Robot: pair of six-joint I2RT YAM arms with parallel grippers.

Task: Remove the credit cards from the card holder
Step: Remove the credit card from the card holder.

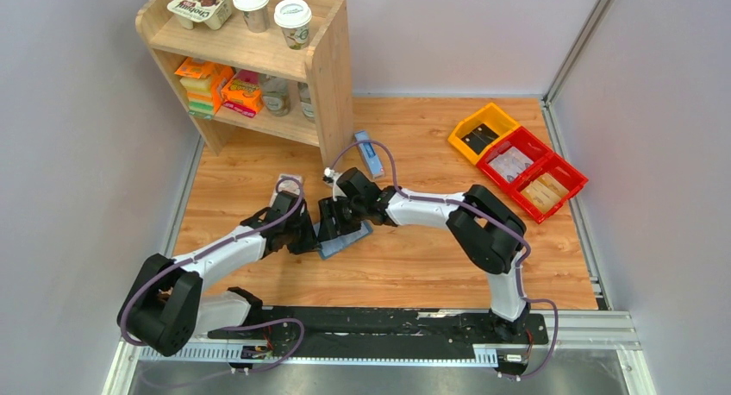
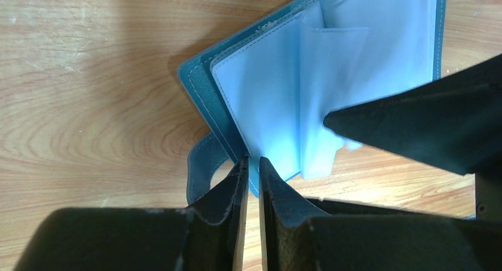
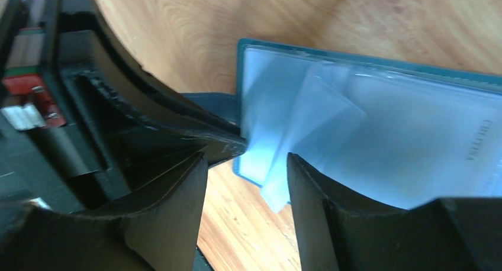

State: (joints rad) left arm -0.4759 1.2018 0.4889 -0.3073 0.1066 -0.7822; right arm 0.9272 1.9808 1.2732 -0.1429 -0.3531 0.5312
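Observation:
The teal-blue card holder (image 1: 349,241) lies open on the wooden table between my two grippers. Its pale blue inner panels (image 2: 266,93) face up, and its closure tab (image 2: 201,164) curls to the left. My left gripper (image 2: 253,167) is shut on the holder's near corner edge. It also shows in the top view (image 1: 310,236). My right gripper (image 3: 245,158) is partly open at the holder's corner; in the top view (image 1: 332,222) it is close beside the left gripper. A pale translucent flap (image 3: 296,158) sticks out by the right finger. I cannot tell whether it is a card.
A wooden shelf (image 1: 328,67) with cups and packs stands at the back left. A narrow blue-and-white box (image 1: 369,153) lies by its foot, and a pink-and-white pack (image 1: 289,184) behind the left gripper. Yellow (image 1: 483,132) and red bins (image 1: 534,171) sit at the back right.

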